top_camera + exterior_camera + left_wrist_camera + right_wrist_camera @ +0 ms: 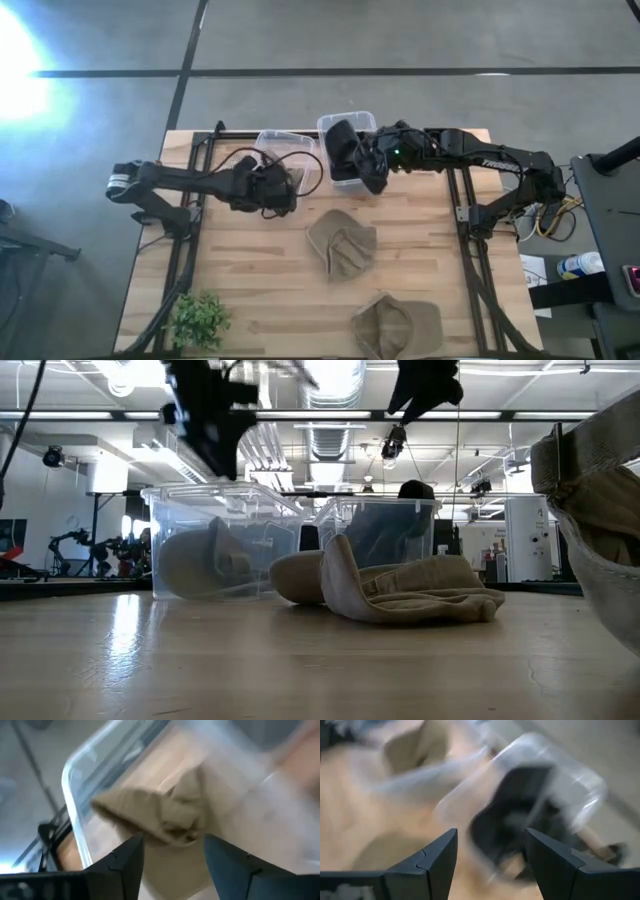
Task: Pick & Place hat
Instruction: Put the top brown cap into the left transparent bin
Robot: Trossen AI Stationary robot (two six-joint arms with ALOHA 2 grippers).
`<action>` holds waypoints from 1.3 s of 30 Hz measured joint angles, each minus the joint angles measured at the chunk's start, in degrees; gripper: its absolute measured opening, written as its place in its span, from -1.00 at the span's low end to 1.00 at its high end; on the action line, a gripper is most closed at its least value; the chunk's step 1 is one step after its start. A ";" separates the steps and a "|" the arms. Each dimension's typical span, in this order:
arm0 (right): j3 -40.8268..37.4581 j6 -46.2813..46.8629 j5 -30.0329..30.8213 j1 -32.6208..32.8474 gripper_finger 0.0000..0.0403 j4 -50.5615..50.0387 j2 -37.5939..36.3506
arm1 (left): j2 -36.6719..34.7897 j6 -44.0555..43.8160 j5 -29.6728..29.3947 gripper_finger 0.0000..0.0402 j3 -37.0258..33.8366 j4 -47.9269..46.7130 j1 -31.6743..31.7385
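A: Report the work surface and its largest items.

B: The light wooden slatted table (pixel 250 290) carries two clear plastic bins at its far edge. The left clear rectangular bin (pixel 268 142) and the right clear rectangular bin (pixel 335 128) stand side by side, just apart.

A: Arm positions?

B: The left gripper (pixel 285 188) hangs above the table at the near edge of the left bin. Its fingers (pixel 125 865) are spread apart and hold nothing. The right gripper (pixel 372 172) is over the near side of the right bin; its fingers (pixel 437 857) are likewise apart, with nothing between them.

A: Locate the hats.

B: A tan crumpled fabric hat (pixel 160 815) lies inside the left bin, resting on its floor; the low view shows it (pixel 205 560) against the bin wall. A black fabric hat (pixel 345 148) sits in the right bin. A second tan fabric hat (pixel 340 245) lies on the bare table near its centre, in front of both bins. A third tan fabric hat (pixel 395 325) lies at the near edge, right of centre.

A: Anything smaller?

B: A small green leafy plant (pixel 197 320) stands at the near left corner, well apart from the hats.
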 joint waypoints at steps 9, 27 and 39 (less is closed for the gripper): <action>-10.25 16.88 -20.69 2.69 0.11 -8.61 0.22 | -1.04 7.78 5.05 0.01 5.53 13.61 -12.17; -41.70 31.25 -13.76 6.71 0.11 37.10 0.86 | 4.78 -6.90 19.42 0.01 -19.30 53.65 -13.85; -42.03 31.53 -18.16 6.97 0.11 42.99 8.43 | 16.11 -7.26 23.61 0.01 -13.00 53.39 -14.29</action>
